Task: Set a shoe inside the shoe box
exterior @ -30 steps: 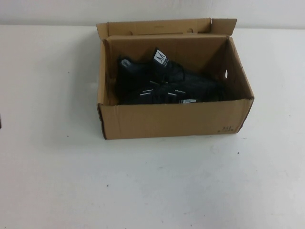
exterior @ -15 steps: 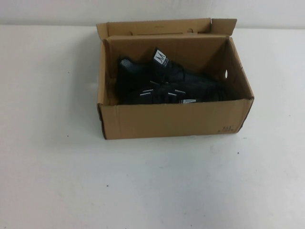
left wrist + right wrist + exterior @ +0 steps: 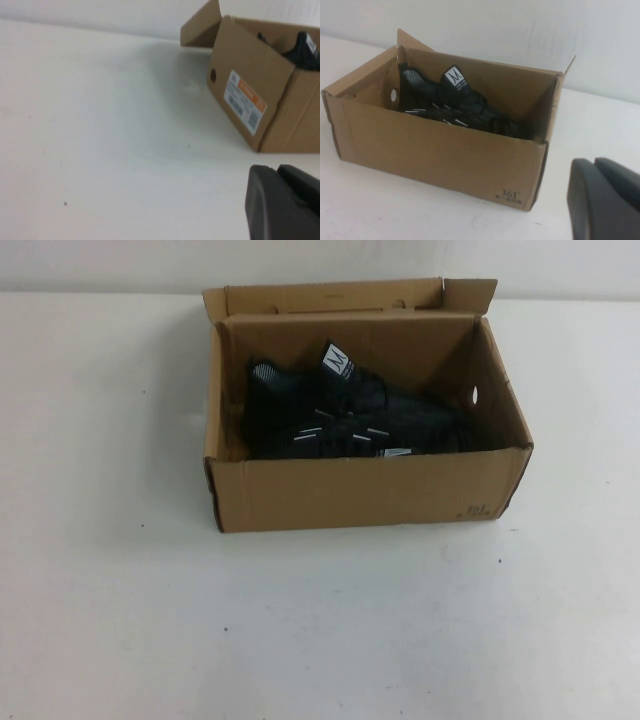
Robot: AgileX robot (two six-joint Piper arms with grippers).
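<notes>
shoe (image 3: 340, 405) inside shoe box (image 3: 360, 495), task apparently done | left gripper (image 3: 282, 200), right gripper (image 3: 605, 200): closed empty, near table's (image 3: 120, 590) front edge

A plain white table (image 3: 120, 620) carries everything here. The open brown shoe box (image 3: 360, 495) rests directly on it, sitting toward twelve o'clock of the tabletop's centre.

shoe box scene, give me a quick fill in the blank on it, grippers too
1. The shoe lies ____ the shoe box.
2. The box's lid flap stands ____.
3. The left gripper and the right gripper, each off to its own side of the box, are both ____.
4. Neither gripper holds ____.

Missing words: inside; open; shut; anything
</notes>
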